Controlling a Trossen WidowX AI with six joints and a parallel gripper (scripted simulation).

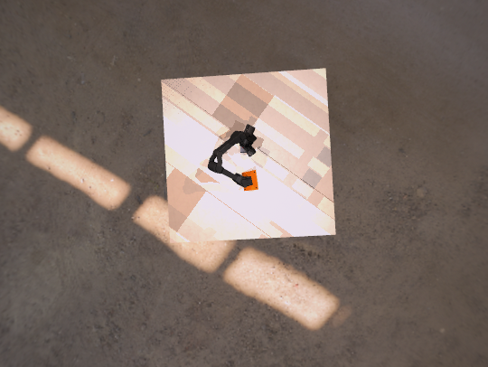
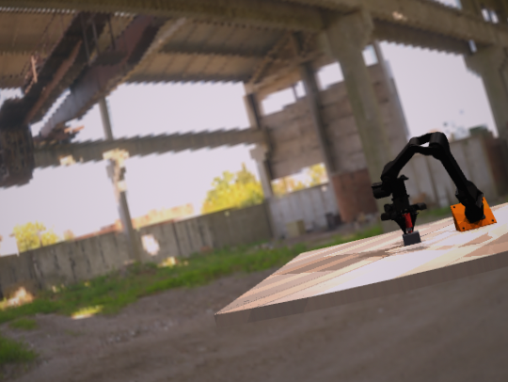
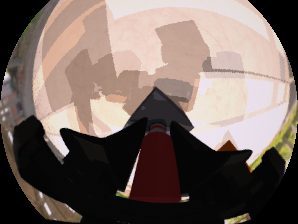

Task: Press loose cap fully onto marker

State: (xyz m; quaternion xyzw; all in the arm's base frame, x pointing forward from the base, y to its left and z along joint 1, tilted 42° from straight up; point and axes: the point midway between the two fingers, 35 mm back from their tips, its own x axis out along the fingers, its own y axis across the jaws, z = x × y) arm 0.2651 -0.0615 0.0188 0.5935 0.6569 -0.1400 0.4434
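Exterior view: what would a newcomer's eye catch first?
The orange base plate, at the arm's foot on the pale patchwork table. Then the red cap, between the fingers of the black gripper, just above the dark holder block.

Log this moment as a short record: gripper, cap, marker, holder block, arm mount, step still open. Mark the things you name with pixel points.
gripper: black (image 1: 248, 153) (image 2: 408, 230) (image 3: 159, 127), shut on the red cap, fingers pointing down
red cap: between the fingers (image 2: 408, 221), above the block
marker: mostly hidden; how far the cap is seated cannot be told
holder block: dark (image 2: 411, 239) (image 3: 156, 106), on the table (image 1: 298, 217) (image 2: 329, 282) (image 3: 240, 30), under the gripper
arm mount: orange plate (image 1: 254, 181) (image 2: 487, 217) (image 3: 228, 146)
step open: release cap, move arm away
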